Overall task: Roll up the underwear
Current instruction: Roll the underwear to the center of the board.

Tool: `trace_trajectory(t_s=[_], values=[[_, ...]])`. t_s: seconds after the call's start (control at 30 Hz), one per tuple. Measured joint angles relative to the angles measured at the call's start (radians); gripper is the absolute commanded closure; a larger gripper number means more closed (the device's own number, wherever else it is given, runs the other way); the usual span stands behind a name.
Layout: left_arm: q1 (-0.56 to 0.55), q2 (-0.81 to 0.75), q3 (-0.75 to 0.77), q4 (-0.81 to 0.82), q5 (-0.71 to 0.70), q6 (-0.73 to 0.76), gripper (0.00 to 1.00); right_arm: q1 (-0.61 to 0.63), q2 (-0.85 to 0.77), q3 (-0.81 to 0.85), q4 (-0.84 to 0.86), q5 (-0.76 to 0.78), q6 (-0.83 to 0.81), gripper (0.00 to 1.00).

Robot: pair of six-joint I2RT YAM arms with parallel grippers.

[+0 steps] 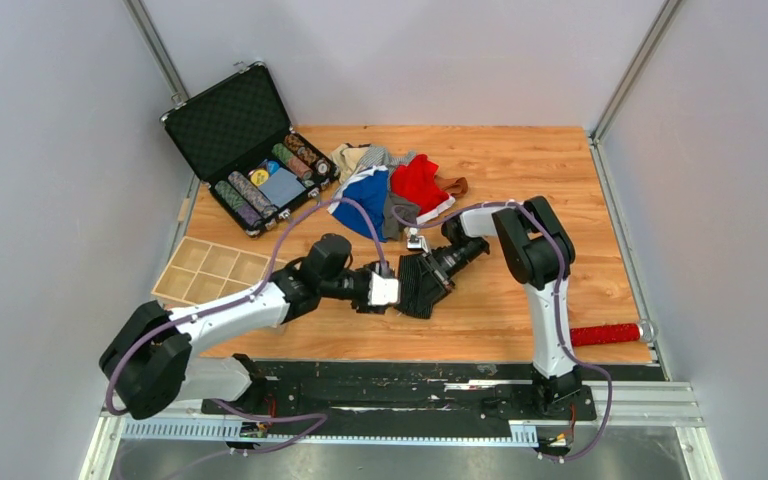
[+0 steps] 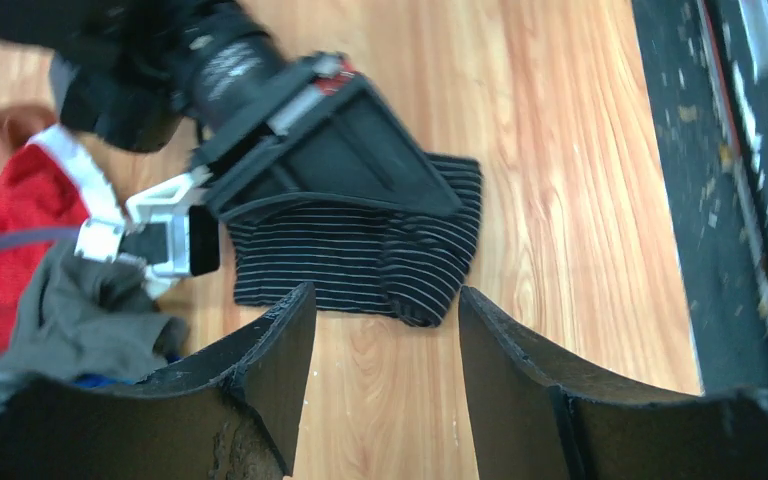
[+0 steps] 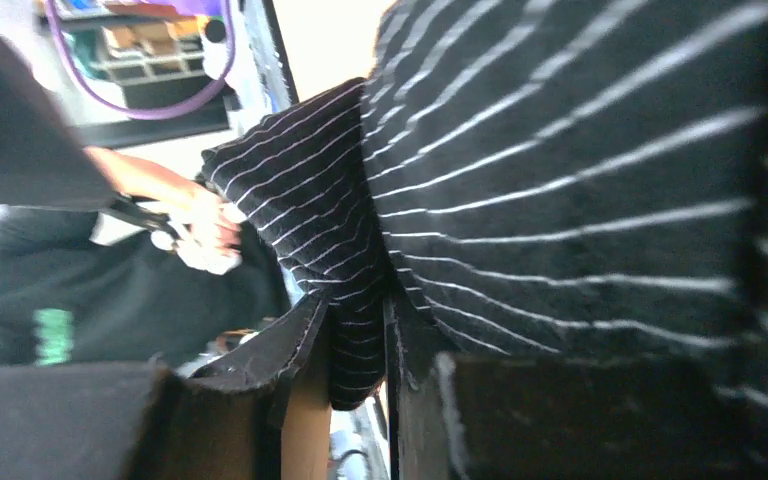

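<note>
The black striped underwear (image 1: 422, 285) lies mid-scene on the tabletop (image 1: 540, 170), only partly rolled. The right jaws are clamped on its edge, and the left jaws stand apart, empty, just left of it. The far pile of underwear (image 1: 395, 185) lies unrolled.

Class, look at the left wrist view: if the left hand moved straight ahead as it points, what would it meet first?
Probably the black striped underwear, whose near edge lies straight ahead of the left hand; how far is unclear.

Striped underwear (image 2: 350, 262) soft matt cloth; table (image 2: 560, 150) smooth glossy wood; case lid (image 1: 228, 120) rough foam
</note>
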State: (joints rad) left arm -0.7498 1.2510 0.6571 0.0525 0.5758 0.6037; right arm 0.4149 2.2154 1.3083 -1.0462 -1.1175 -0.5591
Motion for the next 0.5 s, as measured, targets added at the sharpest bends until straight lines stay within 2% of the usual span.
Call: trace_trajectory(t_s=[0.27,0.5], values=[[-0.058,0.129,-0.097,0.076,0.031,0.458,0.38,-0.022,0.098,0.077,-0.125,-0.035,0.041,0.99],[-0.111,0.183,-0.103,0.117,0.049,0.663,0.38,-0.022,0.122,0.116,-0.174,-0.024,0.011,0.99]])
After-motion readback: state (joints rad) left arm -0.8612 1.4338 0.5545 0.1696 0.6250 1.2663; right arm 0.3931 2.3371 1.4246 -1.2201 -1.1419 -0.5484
